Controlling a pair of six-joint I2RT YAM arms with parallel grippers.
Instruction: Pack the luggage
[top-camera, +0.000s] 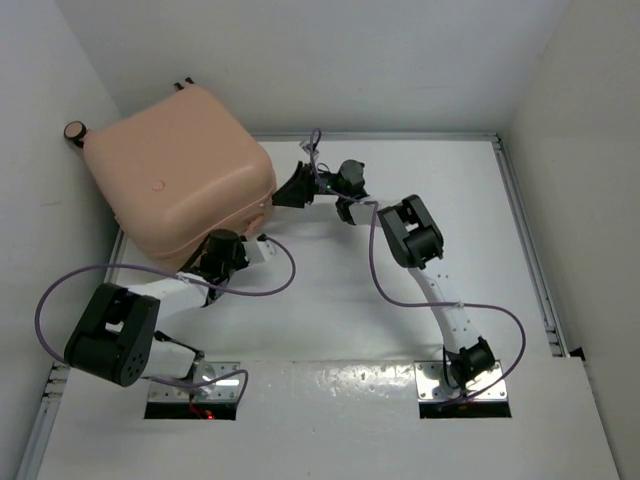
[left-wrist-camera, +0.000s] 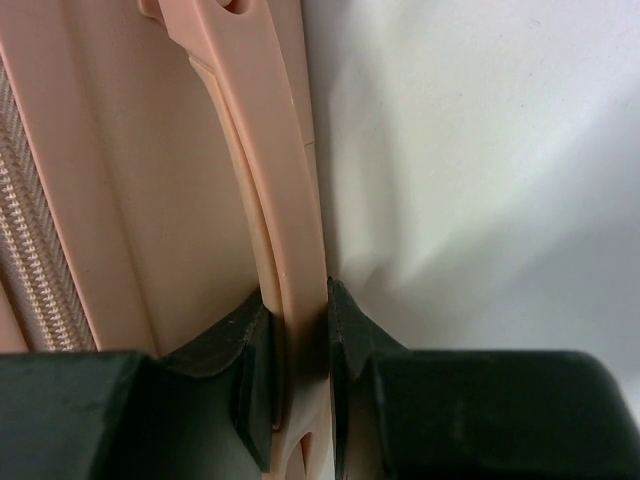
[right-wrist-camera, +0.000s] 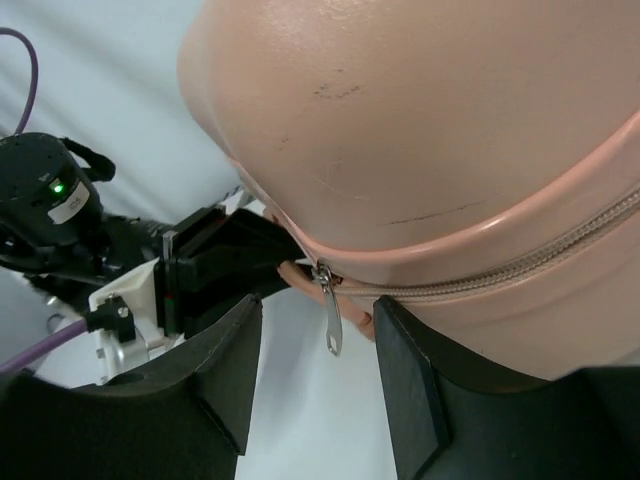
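Top external: luggage (top-camera: 175, 170) wheels (top-camera: 75, 130) point far-left; left fingers (left-wrist-camera: 250, 380) grip handle (left-wrist-camera: 285, 200), right fingers (right-wrist-camera: 225, 370) part open.

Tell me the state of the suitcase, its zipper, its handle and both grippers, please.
luggage: shut, both shells together.
zipper: closed along the part that shows.
zipper pull: hanging free, untouched.
handle: pinched near one end.
left gripper: shut on the handle.
right gripper: open, one finger on each side of the zipper pull.
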